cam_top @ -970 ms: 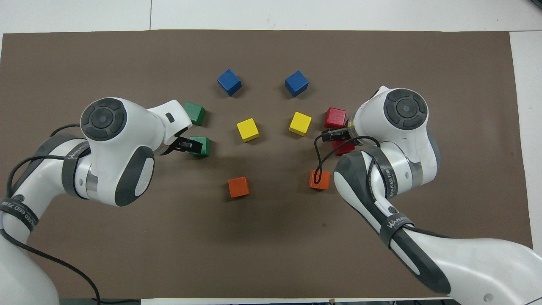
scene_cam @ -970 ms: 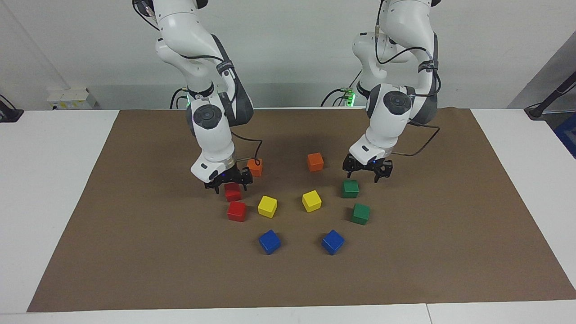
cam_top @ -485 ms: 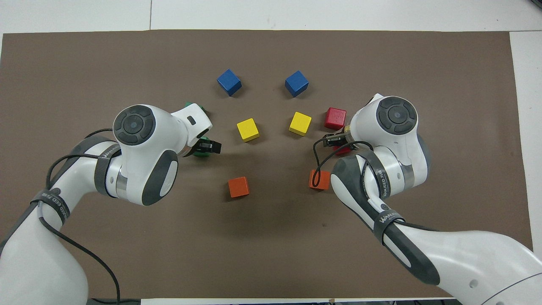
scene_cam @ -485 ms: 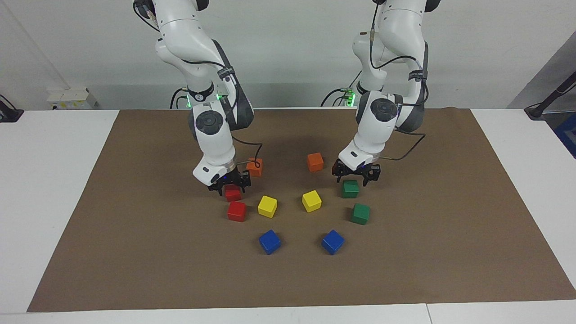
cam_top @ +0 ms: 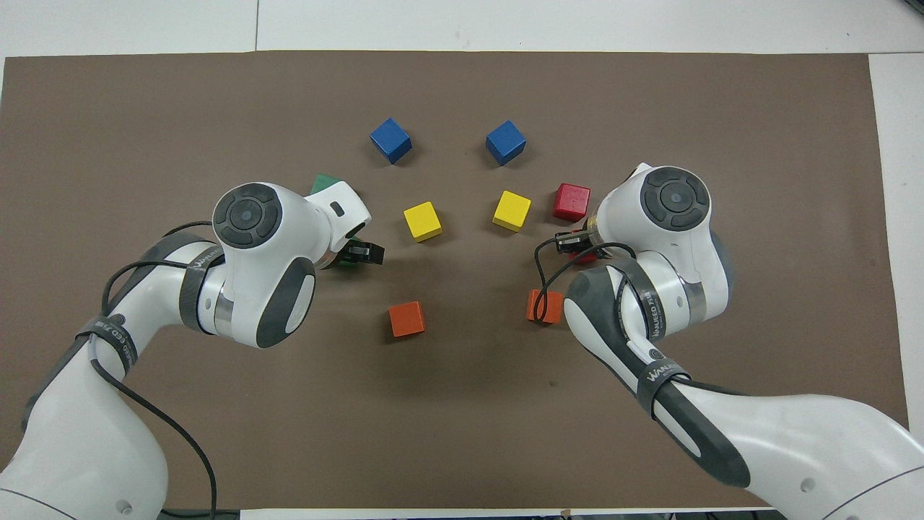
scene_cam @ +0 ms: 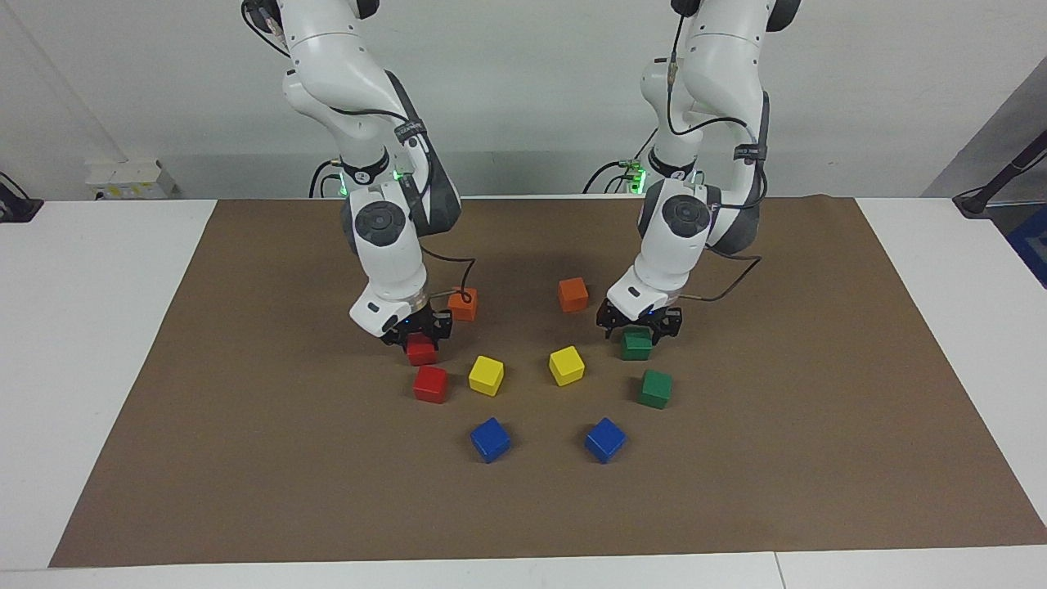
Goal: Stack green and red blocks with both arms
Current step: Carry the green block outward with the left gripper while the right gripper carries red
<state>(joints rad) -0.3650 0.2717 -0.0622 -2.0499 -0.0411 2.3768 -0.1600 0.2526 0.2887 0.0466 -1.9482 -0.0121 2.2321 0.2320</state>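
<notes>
Red blocks (scene_cam: 430, 384) two, green blocks (scene_cam: 654, 388) two (one under each pincer).

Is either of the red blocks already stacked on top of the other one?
No, both red blocks sit apart on the brown mat.

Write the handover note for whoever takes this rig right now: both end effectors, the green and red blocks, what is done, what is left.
Left end effector: down over the green block nearer the robots, fingers astride it; grip not confirmed.
Right end effector: closed on the red block nearer the robots.
The other green block and other red block sit free on the brown mat, farther from the robots.
Done: both arms positioned. Nothing stacked.
Left: close the left end effector, lift, set each block on its same-colour partner.
</notes>
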